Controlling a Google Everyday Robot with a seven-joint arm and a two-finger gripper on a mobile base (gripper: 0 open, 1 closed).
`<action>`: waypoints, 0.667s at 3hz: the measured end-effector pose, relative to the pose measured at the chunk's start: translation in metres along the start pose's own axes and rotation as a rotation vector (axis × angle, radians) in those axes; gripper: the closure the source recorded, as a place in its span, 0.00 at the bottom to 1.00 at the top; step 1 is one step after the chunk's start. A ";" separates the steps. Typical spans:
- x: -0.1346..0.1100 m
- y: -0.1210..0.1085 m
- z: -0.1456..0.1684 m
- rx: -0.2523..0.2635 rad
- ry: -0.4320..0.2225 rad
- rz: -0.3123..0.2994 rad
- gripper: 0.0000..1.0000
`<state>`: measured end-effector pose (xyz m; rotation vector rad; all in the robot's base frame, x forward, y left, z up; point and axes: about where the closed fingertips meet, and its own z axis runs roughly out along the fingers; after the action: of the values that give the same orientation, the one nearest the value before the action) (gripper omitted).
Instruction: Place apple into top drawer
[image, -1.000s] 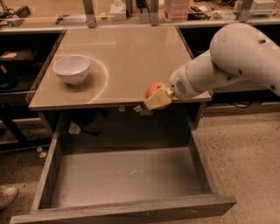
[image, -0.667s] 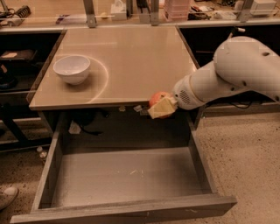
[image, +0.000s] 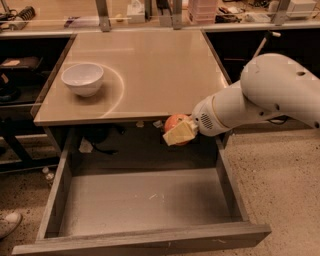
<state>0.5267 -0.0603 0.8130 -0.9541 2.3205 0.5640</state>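
Observation:
The red-orange apple (image: 173, 123) is held in my gripper (image: 178, 132), whose pale fingers (image: 178, 134) are closed around it. The apple hangs just past the front edge of the tan countertop (image: 150, 70), above the back right part of the open top drawer (image: 145, 200). The drawer is pulled far out, with a bare grey floor and a flat front panel (image: 145, 241). My white arm (image: 260, 97) reaches in from the right.
A white bowl (image: 82, 78) stands on the left of the countertop. Dark shelving flanks the counter on both sides. A shoe tip (image: 9, 223) shows at the lower left on the speckled floor. Clutter lines the back shelf.
My gripper has carried the apple forward and down, from the countertop's front edge to over the back of the open drawer. The bowl and drawer have not moved.

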 end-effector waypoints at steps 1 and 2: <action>0.019 0.029 0.036 -0.073 0.026 0.019 1.00; 0.026 0.048 0.075 -0.160 0.019 0.023 1.00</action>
<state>0.5013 0.0010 0.7477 -1.0107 2.3331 0.7626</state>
